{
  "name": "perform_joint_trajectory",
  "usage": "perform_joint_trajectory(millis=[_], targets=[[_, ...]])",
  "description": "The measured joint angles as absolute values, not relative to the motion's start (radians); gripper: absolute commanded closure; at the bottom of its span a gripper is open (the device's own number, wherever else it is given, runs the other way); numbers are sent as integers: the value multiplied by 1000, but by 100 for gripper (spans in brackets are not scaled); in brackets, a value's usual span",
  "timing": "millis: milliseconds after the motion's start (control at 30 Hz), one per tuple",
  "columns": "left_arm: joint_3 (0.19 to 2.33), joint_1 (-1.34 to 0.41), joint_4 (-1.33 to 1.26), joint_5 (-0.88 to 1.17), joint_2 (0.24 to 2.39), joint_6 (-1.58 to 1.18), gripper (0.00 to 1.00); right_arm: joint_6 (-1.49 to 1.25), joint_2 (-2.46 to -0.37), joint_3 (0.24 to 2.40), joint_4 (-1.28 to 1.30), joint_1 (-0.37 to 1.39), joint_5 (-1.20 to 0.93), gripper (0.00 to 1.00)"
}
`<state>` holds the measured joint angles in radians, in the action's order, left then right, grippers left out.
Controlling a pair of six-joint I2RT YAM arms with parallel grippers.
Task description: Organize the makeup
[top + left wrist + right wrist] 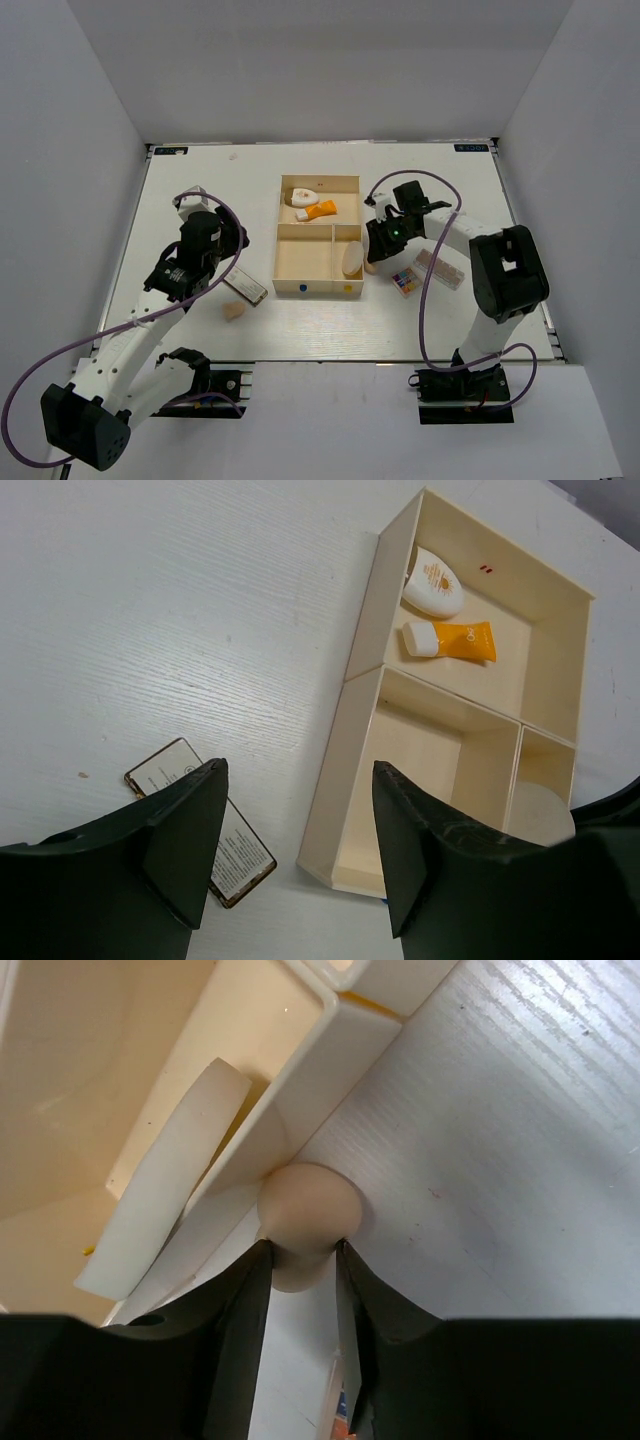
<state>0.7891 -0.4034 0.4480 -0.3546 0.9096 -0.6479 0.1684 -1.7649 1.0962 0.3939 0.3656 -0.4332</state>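
Note:
My right gripper is shut on a beige egg-shaped sponge that sits against the outside of the wooden box's right wall. Inside that wall the round cream puff leans on edge. In the top view the right gripper is at the box's right side. The orange tube and white teardrop piece lie in the far compartment. My left gripper hangs open above the table, between a flat palette and the box. A second beige sponge lies near that palette.
A multicoloured palette and another flat palette lie right of the box, close to the right arm. The box's near-left compartment holds nothing. White walls enclose the table on three sides.

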Motion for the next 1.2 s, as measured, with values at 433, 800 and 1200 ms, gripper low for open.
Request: perform_joint_trajectory(millis=[433, 800, 1200], targets=[[789, -403, 442, -351, 910, -649, 40, 171, -1797, 1101, 393, 345, -488, 96], [780, -403, 440, -330, 918, -652, 48, 195, -1442, 1039, 329, 349, -441, 97], [778, -403, 434, -323, 921, -652, 48, 237, -1442, 1015, 290, 459, -559, 94]])
